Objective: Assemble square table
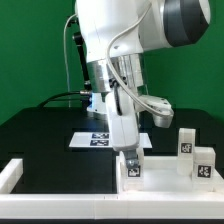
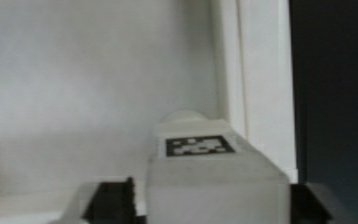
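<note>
My gripper (image 1: 131,163) points straight down and is shut on a small white leg (image 1: 133,172) with a black-and-white tag. It holds the leg upright at the near corner of the white square tabletop (image 1: 163,166) on the exterior view's left. In the wrist view the leg (image 2: 199,150) stands between the dark fingers (image 2: 110,203) of the gripper (image 2: 208,208), over the tabletop's recessed surface (image 2: 87,90) and close beside its raised rim (image 2: 258,60). Two more tagged legs (image 1: 186,142) (image 1: 203,160) stand at the tabletop's far side on the exterior view's right. The fourth leg is hidden.
The marker board (image 1: 98,139) lies on the black table behind the gripper. Long white bars (image 1: 20,172) (image 1: 90,204) edge the workspace at the front and the exterior view's left. Cables hang from the arm (image 1: 150,100).
</note>
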Controlling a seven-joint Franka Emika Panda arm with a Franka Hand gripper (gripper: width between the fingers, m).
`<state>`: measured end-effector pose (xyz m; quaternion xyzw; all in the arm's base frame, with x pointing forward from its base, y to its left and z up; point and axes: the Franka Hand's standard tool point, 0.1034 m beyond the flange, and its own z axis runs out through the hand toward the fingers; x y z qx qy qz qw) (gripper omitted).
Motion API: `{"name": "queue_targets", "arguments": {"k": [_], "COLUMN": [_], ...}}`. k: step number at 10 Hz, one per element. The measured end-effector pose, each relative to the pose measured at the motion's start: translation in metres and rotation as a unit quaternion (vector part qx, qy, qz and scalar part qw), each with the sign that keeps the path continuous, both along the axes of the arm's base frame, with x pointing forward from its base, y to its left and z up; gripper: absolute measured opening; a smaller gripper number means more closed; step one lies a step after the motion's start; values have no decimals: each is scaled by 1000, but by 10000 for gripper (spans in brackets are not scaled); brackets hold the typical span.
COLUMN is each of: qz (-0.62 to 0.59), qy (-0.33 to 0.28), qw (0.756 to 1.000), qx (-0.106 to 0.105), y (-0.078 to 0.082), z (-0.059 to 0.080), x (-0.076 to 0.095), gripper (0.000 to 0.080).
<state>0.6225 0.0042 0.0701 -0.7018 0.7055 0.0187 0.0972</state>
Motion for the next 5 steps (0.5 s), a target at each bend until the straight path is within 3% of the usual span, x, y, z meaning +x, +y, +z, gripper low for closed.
{"name": "queue_targets", "arguments": {"k": [1, 2, 5], "qz": [85, 205, 316], "qy": [-8, -16, -32], "qw": [996, 978, 947], "qx": [-19, -42, -52], "y": [4, 9, 9], "z": [0, -1, -2], "x": [0, -1, -2], "gripper": [516, 607, 648]}}
